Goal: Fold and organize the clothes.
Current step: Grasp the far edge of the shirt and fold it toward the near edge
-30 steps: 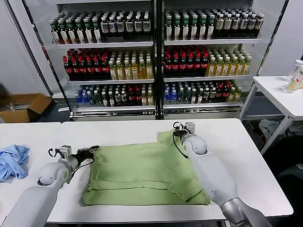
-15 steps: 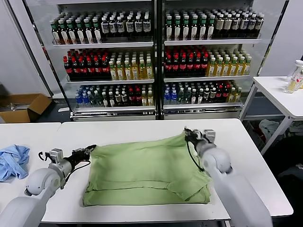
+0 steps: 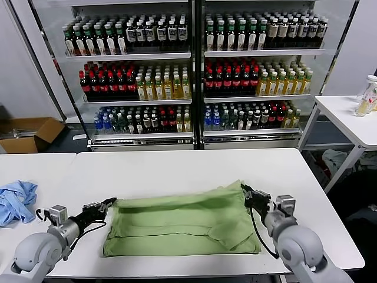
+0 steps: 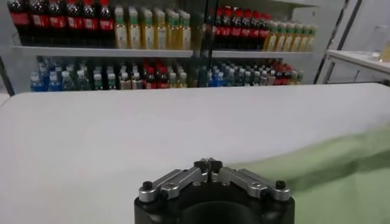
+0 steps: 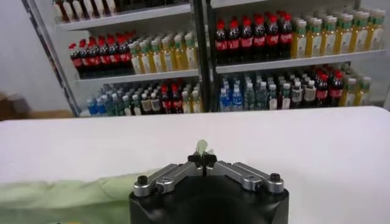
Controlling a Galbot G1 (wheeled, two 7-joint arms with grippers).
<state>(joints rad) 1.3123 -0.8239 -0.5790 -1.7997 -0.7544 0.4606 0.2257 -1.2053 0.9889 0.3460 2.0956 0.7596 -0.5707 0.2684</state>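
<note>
The clothes, one light green shirt (image 3: 182, 221), lie on the white table (image 3: 177, 165) in the head view, with the far edge lifted and drawn over toward the near hem. My left gripper (image 3: 109, 203) is shut on the shirt's far left corner. In the left wrist view its jaws (image 4: 208, 163) are pressed together, and green cloth (image 4: 341, 164) trails off beside them. My right gripper (image 3: 245, 190) is shut on the far right corner. A tuft of green cloth (image 5: 202, 146) pokes out between its closed jaws (image 5: 202, 159), and the shirt (image 5: 61, 195) stretches away to one side.
A crumpled light blue garment (image 3: 15, 200) lies on the neighbouring table at the far left. Glass-fronted coolers full of bottles (image 3: 194, 71) stand behind the table. A small white side table (image 3: 347, 115) is at the right, a cardboard box (image 3: 26, 132) on the floor at the left.
Both grippers have drawn back toward me, pulling the shirt's far edge over the rest. The right gripper also moved outward to the right, and the shirt now looks shorter front to back.
</note>
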